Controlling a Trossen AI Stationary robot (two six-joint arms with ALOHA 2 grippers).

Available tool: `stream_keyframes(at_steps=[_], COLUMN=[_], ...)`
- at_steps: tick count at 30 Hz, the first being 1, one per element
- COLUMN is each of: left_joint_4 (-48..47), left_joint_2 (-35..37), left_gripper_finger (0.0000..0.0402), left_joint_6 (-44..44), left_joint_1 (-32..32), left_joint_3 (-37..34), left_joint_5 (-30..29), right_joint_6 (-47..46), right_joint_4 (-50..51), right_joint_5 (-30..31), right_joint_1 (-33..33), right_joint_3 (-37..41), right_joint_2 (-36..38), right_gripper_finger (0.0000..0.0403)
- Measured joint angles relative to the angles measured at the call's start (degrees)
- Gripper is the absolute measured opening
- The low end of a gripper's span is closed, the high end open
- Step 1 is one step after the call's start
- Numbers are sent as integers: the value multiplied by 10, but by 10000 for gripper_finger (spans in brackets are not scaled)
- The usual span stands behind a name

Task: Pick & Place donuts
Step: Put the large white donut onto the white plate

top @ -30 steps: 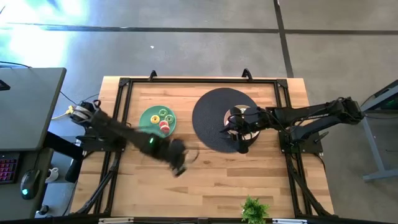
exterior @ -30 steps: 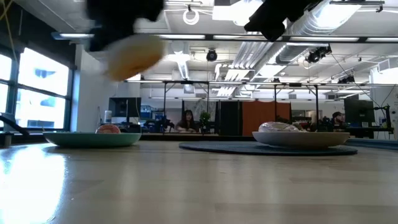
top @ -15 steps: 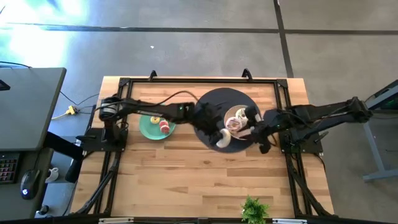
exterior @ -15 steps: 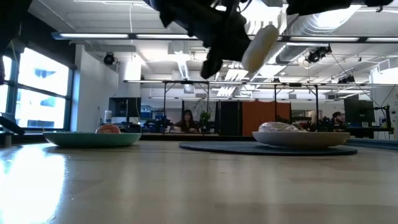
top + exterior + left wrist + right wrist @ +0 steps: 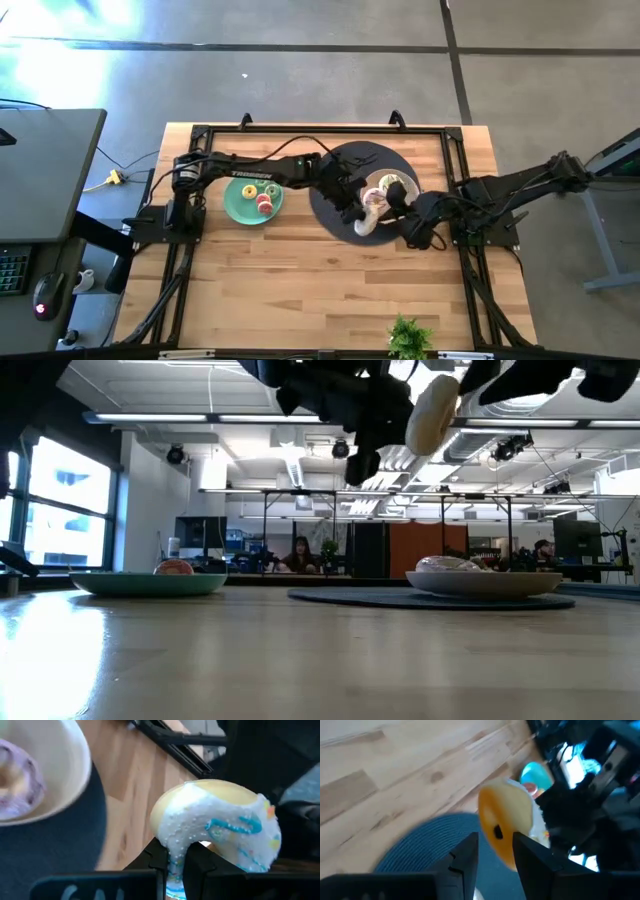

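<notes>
White-iced donut (image 5: 215, 832) w/ blue squiggle sits pinched in the left gripper (image 5: 358, 215), held up in the air over the near edge of the dark round mat (image 5: 330, 195). Left wrist view: both fingers nearly together on a thin part of the ring, icing toward that cam, yellow-tan underside away. The low view shows the donut on edge, tilted, well above the tabletop. So the ring's plane is close to upright, not flat.

Key relation: the cream bowl (image 5: 385, 186) lies just beyond the held donut, toward the table's far-right side, on the same mat; it already has a pinkish donut (image 5: 12, 782) in it. Looks like the next move is a handover of the donut to the part-open right gripper, which is turned toward it.

Right gripper (image 5: 415, 232) is v close, just right of the held donut, at the mat's edge. In the right wrist view its fingers stand partly apart w/ nothing between them; the donut's tan side shows just ahead of them. Risk, imo: the two arms crowd the same spot by the bowl, little room between.

Further out: green plate (image 5: 240, 205) w/ small donuts (image 5: 264, 198) sits left of the mat, apart from it, under the left arm's forearm. Wood table (image 5: 300, 290) open toward the near side; plant sprig (image 5: 408, 336) at the near edge, well clear.
</notes>
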State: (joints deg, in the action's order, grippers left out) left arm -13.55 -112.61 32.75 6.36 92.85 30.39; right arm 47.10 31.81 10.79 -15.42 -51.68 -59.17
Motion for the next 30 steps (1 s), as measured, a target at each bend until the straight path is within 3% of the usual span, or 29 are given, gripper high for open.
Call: stream_keyframes(at_steps=[5, 13, 19, 23, 30], left_joint_4=[-3, -23, -35, -30, -29], left_joint_2=[1, 1, 1, 1, 1], left_gripper_finger=[24, 24, 24, 24, 24], left_joint_6=[-1, -15, -15, -15, -15], left_joint_1=[-4, -4, -4, -4, -5], left_joint_3=[0, 0, 0, 0, 0], left_joint_5=[12, 23, 23, 22, 23], right_joint_6=[-28, -77, -92, -131, -71], right_joint_4=[-48, -42, -43, -57, -75], right_joint_5=[-5, 3, 78, 75, 68], right_joint_1=[0, -1, -22, -23, -23], right_joint_3=[0, 0, 0, 0, 0], right_joint_2=[-12, -1, 18, 18, 19], right_gripper_finger=[120, 120, 120, 120, 120])
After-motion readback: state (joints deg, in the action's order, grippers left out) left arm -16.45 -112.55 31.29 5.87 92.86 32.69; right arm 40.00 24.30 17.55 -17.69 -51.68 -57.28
